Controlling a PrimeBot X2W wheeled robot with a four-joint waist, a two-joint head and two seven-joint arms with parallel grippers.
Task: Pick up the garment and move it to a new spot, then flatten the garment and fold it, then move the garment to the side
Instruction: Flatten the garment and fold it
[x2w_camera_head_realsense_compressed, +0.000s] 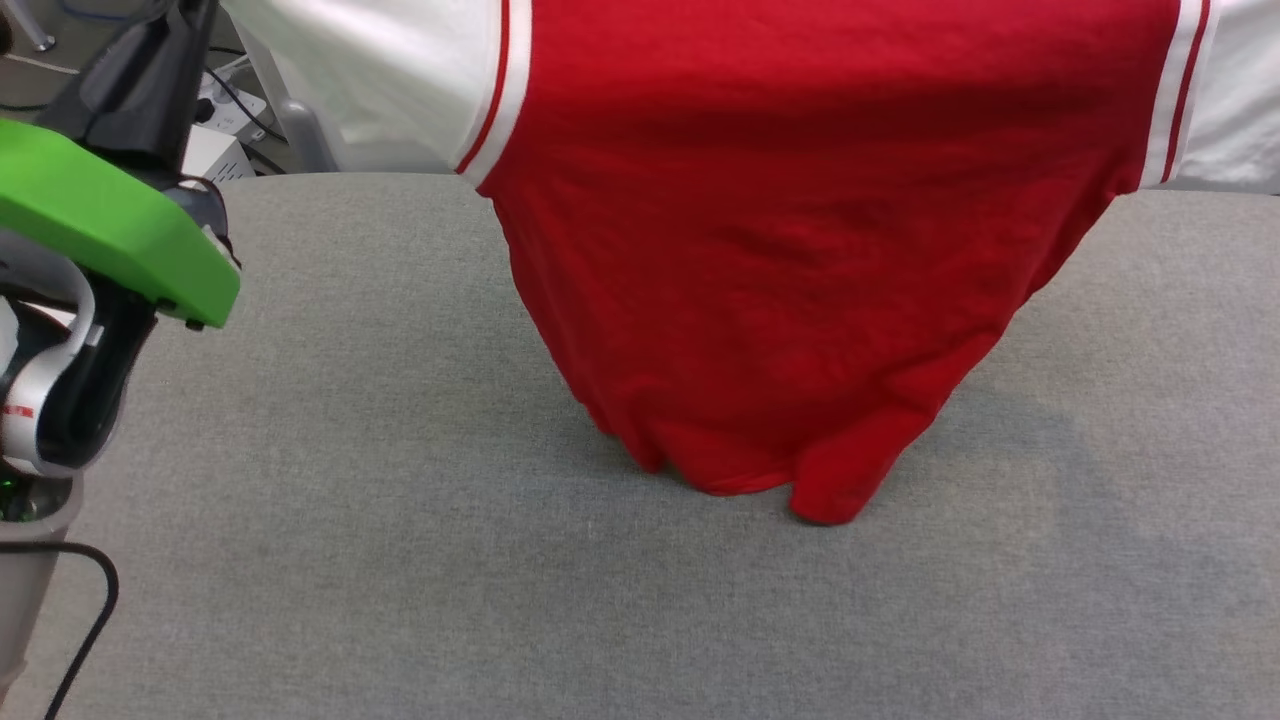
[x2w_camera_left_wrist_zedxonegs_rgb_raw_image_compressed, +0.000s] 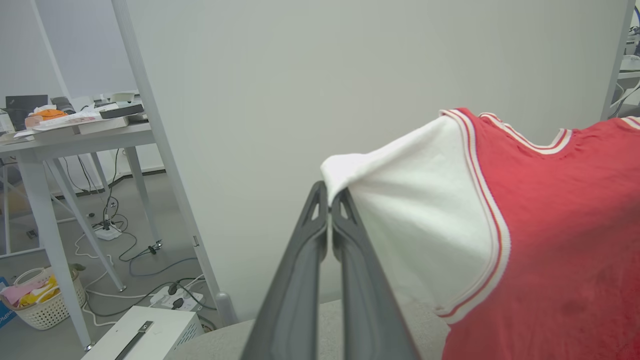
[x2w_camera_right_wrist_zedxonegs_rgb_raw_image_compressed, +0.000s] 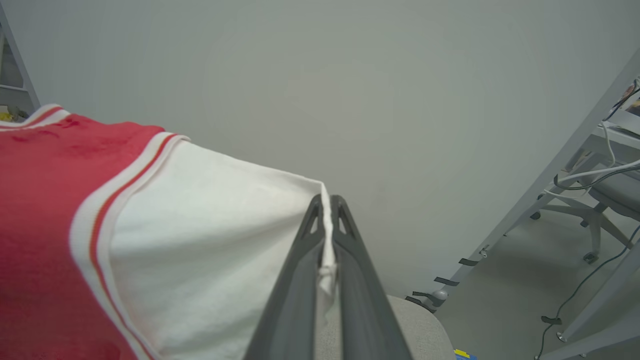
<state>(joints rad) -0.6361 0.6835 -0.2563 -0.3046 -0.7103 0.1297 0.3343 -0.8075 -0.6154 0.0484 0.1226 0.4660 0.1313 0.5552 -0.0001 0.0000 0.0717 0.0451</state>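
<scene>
A thin red jersey shirt with white sleeves (x2w_camera_head_realsense_compressed: 780, 250) is hanging over the grey cloth-covered table (x2w_camera_head_realsense_compressed: 400, 560).
The left gripper (x2w_camera_left_wrist_zedxonegs_rgb_raw_image_compressed: 329, 192) and right gripper (x2w_camera_right_wrist_zedxonegs_rgb_raw_image_compressed: 327, 200) are each clamping a sleeve tip, equally near; its long axis is running vertically, collar up, hem seemingly grazing the table.

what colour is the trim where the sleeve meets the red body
White with a thin red stripe; the trim shows best in the left wrist view.

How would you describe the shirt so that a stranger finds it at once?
Start at the wide grey table. The garment hangs above its far half. Its red body and white sleeves with red-white striped trim set it apart from the plain grey around.
</scene>
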